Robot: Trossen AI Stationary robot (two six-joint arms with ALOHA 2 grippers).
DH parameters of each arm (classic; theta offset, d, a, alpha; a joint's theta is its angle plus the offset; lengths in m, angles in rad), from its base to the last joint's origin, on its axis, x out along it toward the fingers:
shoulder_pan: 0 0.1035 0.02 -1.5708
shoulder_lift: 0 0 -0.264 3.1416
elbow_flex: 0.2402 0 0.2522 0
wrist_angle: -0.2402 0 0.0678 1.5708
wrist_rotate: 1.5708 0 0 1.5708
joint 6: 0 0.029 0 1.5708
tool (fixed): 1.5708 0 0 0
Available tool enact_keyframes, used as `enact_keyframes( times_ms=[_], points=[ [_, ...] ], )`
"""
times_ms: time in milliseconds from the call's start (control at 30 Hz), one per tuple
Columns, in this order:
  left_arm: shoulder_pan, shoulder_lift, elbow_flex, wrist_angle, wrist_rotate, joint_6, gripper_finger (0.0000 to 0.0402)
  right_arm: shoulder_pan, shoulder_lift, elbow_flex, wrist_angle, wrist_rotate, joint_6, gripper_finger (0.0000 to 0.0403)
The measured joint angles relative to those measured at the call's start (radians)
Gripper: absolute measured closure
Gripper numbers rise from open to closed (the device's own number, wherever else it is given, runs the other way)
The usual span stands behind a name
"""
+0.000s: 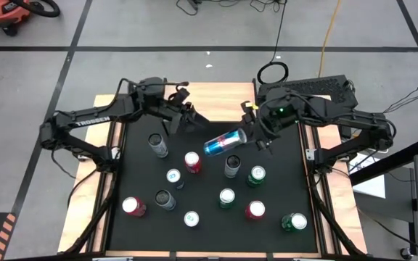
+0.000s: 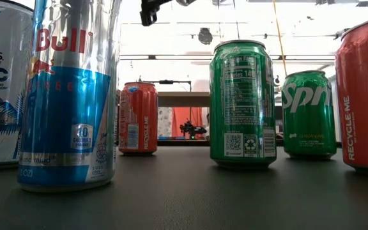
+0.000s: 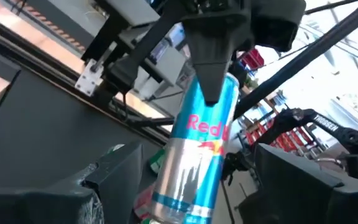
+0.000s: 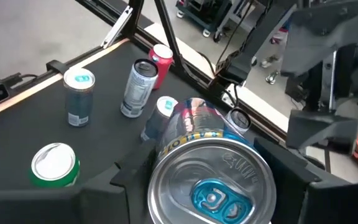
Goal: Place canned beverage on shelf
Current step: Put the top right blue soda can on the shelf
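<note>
The right gripper (image 1: 251, 138) was clamped on the top end of a blue-and-silver Red Bull can (image 1: 224, 142), holding it tilted on its side above the black table (image 1: 281, 181); the left gripper (image 1: 183, 119) hung just beside the can's other end, fingers (image 3: 114, 180) spread apart and touching nothing. The shelf could not be made out.

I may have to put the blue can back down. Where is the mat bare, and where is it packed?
The blue can hangs tilted in the right claw. Bare mat: the left edge strip, the right strip between the green can and the corner can, and the back right corner. The centre is packed with upright cans.
</note>
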Motion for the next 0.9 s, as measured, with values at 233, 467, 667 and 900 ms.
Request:
enact_keyframes(
  times_ms=[233, 467, 667, 900],
  points=[
    [0.0, 0.038, 0.0, 0.006, 0.044, 0.073, 0.009, 0.0, 0.018, -0.001, 0.003, 0.0, -0.009, 0.0195],
    [-0.018, 0.07, 0.0, 0.008, 0.053, 0.073, 0.0052, 0.0, 0.023, -0.001, 0.021, 0.0, -0.01, 0.0195],
    [-0.034, 0.095, 0.0, 0.013, 0.056, 0.051, 0.0005, 0.0, 0.024, -0.001, 0.016, 0.001, -0.039, 0.0195],
    [-0.042, 0.125, 0.0, 0.014, 0.112, 0.049, 0.0008, 0.0, 0.055, -0.001, 0.025, 0.0, -0.071, 0.0195]
  ],
)
